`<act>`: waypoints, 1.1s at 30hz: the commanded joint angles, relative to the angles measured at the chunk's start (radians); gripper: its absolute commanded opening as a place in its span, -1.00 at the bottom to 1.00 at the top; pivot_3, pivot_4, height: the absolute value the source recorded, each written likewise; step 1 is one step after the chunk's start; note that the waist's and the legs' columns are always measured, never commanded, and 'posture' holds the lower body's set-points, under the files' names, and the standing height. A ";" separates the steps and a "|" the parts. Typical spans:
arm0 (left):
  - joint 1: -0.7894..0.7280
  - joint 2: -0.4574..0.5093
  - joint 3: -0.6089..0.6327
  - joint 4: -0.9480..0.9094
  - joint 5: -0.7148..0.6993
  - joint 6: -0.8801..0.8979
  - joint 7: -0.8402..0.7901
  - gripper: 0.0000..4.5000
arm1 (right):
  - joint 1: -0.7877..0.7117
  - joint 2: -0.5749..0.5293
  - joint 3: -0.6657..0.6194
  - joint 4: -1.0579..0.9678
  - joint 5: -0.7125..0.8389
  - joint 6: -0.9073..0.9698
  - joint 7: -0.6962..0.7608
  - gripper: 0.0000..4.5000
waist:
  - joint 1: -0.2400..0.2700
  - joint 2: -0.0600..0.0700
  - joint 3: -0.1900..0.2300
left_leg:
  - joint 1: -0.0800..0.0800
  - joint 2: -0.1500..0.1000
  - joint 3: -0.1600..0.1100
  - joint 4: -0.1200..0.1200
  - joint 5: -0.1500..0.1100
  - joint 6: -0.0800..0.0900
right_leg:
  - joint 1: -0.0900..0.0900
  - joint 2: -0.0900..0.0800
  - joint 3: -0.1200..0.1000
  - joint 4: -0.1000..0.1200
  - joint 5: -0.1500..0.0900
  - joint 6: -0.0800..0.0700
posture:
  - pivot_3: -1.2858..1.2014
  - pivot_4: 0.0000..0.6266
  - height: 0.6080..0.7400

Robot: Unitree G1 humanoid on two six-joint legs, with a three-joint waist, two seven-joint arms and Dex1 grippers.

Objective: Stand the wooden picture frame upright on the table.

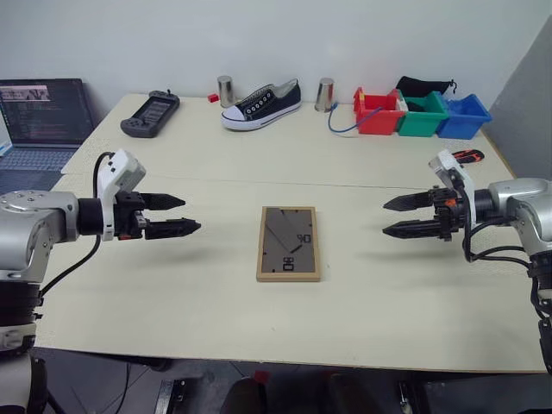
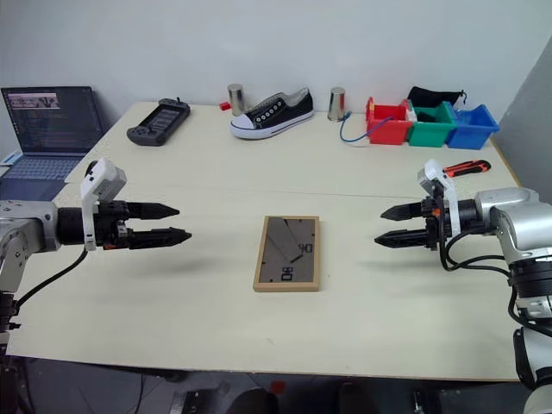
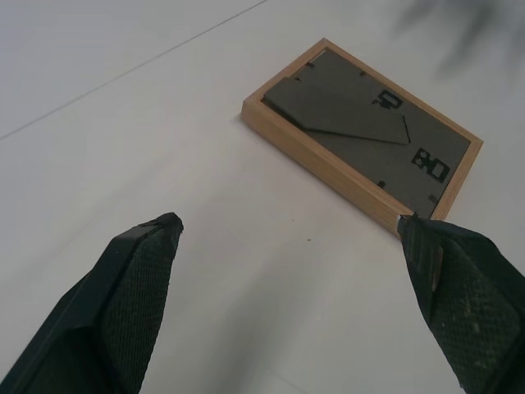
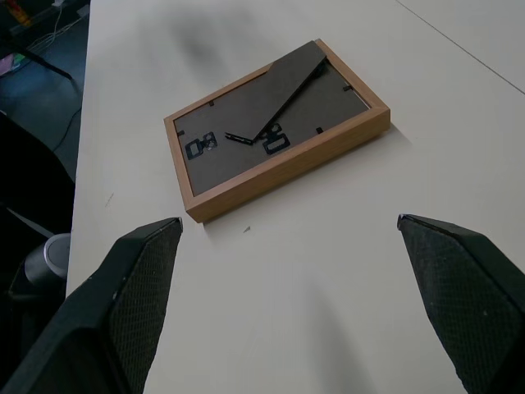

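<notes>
Approach step, nothing grasped yet. Lay backing-up on the pale cream table (image 1: 172, 293), midway between 2 spread, empty grippers, left (image 1: 179, 216) and right (image 1: 398, 216): small light-wood picture frame (image 1: 289, 243). Next, probably: closing in on its long edges.

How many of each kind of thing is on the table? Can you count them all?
Frame: 1
Shoe: 1
Metal cups: 2
Bins, red, green, blue: 3
Game controller: 1
Orange-and-black cutter: 1
Black pouch: 1
Small red thing: 1
Blue cable: 1
Total: 12
</notes>
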 commanded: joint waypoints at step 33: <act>-0.149 -0.255 0.005 0.159 -0.215 0.785 0.224 1.00 | -0.034 0.073 0.085 0.016 -0.063 -0.058 0.027 0.98 | -0.003 0.000 0.000 | 0.000 0.000 -0.001 0.002 0.000 0.000 | 0.000 0.000 0.000 0.003 0.000 0.000 | 0.03 -0.52 1.00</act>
